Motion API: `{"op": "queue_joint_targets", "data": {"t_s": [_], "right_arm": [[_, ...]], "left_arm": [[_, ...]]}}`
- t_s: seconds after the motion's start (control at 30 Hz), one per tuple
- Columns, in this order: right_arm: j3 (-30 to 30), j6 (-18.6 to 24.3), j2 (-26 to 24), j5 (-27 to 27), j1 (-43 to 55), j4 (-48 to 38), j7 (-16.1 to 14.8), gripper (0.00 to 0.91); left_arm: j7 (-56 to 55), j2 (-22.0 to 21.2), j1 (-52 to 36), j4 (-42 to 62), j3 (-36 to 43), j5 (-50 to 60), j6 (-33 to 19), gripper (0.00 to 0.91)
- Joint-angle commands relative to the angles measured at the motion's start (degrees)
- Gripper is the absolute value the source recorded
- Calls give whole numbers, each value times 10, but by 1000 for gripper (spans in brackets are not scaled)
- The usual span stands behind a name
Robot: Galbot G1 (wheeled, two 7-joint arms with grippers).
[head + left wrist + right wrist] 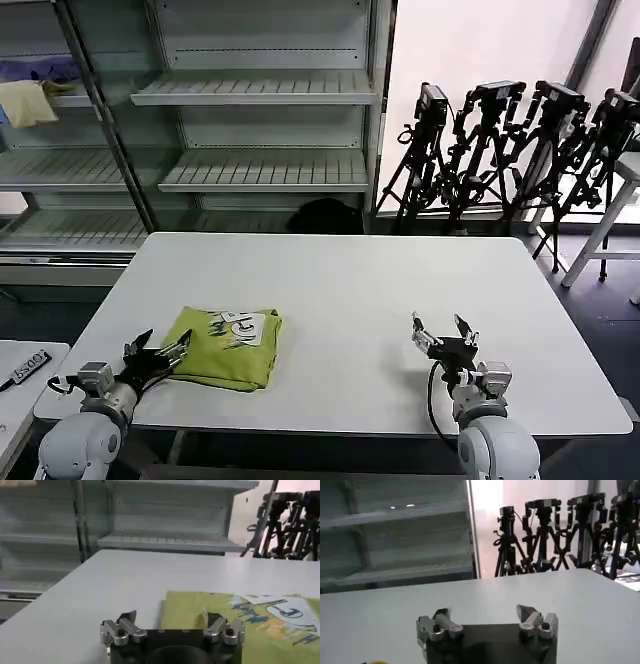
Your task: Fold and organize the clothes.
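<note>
Head view: the folded T-shirt point(226, 350) lies in the lower left of the frame on the table point(350, 290), just beside the left gripper point(158, 352), spread open and empty. The right gripper point(445, 333), also open and empty, sits well apart.

Left wrist view: the shirt fills the lower right.

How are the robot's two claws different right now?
The left gripper sits at the near-left edge of the folded T-shirt, one finger over the cloth, while the right gripper rests over bare table, away from it. The left gripper points slantwise toward the shirt; the right gripper points straight ahead. Both are open and hold nothing.
</note>
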Motion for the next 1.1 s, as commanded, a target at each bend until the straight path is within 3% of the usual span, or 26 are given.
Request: {"op": "queue_joint_targets", "data": {"t_s": [0.03,0.13,0.17,0.2,0.27,0.3,0.4,0.8,0.97,1.1], "right_arm": [[0,1,0,0,-1,1,0,907],[-1,1,1,-1,0,2,1,907],[-1,1,1,-1,0,2,1,907],[-1,1,1,-1,0,2,1,907],[-1,1,1,-1,0,2,2,907],[-1,1,1,-1,0,2,2,907],[-2,1,2,-1,1,2,2,907],[-1,2,3,-3,1,2,4,907],[-1,2,3,-3,2,1,4,907],[-1,3,2,-4,3,-1,4,907]], "left_arm": [[3,1,-2,10,3,-29,12,907],[0,-1,-2,10,-3,-72,28,877],[-2,-2,-2,10,-4,-87,36,826],[-2,-2,-1,10,-5,-92,37,635],[-4,-4,1,8,-7,-104,40,494],[-4,-5,2,7,-7,-112,41,272],[-5,-6,3,4,-8,-120,48,40],[-7,-12,-4,10,-7,-132,62,30],[-13,-15,-2,10,-5,-118,30,20],[-9,-13,6,4,-13,-62,-34,10]]}}
